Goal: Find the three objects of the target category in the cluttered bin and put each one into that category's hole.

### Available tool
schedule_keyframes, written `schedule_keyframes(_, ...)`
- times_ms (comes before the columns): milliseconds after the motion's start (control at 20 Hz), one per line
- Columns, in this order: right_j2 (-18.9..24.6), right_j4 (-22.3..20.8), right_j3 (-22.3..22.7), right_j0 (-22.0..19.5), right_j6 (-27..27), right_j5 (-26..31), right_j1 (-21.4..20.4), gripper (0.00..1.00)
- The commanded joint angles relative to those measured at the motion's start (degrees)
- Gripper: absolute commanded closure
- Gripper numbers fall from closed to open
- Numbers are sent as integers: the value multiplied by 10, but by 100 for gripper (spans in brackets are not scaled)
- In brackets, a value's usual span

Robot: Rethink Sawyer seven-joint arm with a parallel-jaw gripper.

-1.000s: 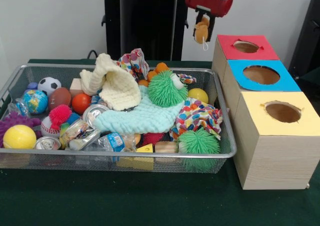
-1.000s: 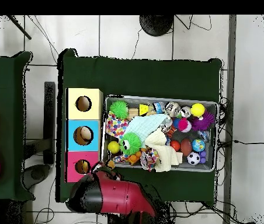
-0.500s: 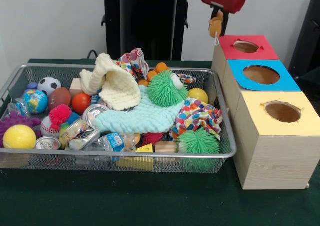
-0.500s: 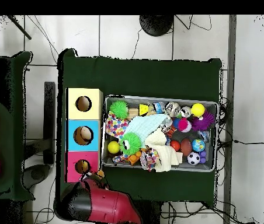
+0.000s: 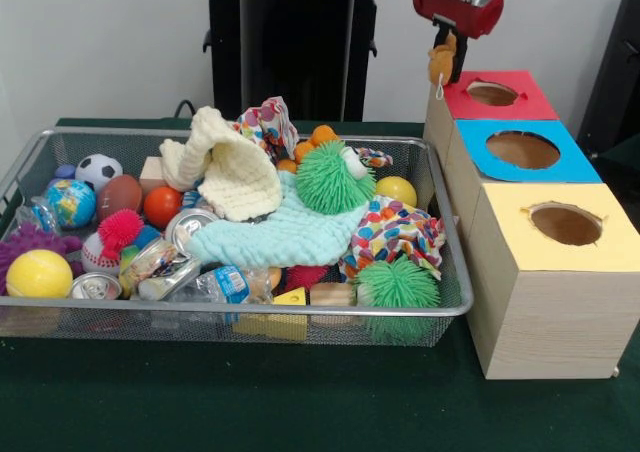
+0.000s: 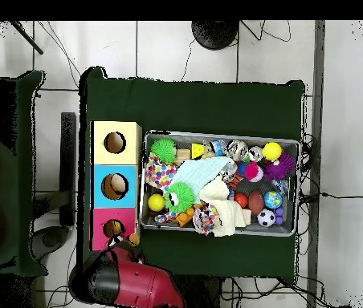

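A small tan plush toy [image 5: 440,60], soft and lumpy with a white loop dangling beneath it, is held pinched in the gripper [image 5: 444,54] of the red and black arm. Just beside and slightly below the tool, the red-topped box [image 5: 520,100] with its round hole [image 5: 492,93] is seen; the toy hangs at that box's outer edge, not over the opening. Beyond it, further from the tool, the blue-topped box [image 5: 570,162] and the yellow-topped box [image 5: 520,234] are lined up, each wood-grained below a flat coloured lid (a pale object can be made out in the blue hole in the overhead view). Well below and to the side, the wire mesh bin [image 5: 250,324] is heaped with spiky green rubber balls [image 5: 333,177], a knitted cream cloth [image 5: 232,172], a mint cloth [image 5: 285,234], smooth balls and crumpled cans.
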Motion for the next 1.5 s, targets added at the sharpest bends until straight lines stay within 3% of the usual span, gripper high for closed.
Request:
schedule_keyframes(50,32,56,10,11,164,-63,48,100)
schedule_keyframes(350,54,96,12,24,183,-80,75,100)
schedule_keyframes(750,59,174,18,69,213,-33,46,100)
schedule_keyframes(1000,21,195,-13,111,212,-14,53,100)
schedule_keyframes(1400,75,197,2,68,190,-80,44,100)
schedule_keyframes(1500,72,183,-3,68,181,-98,54,100)
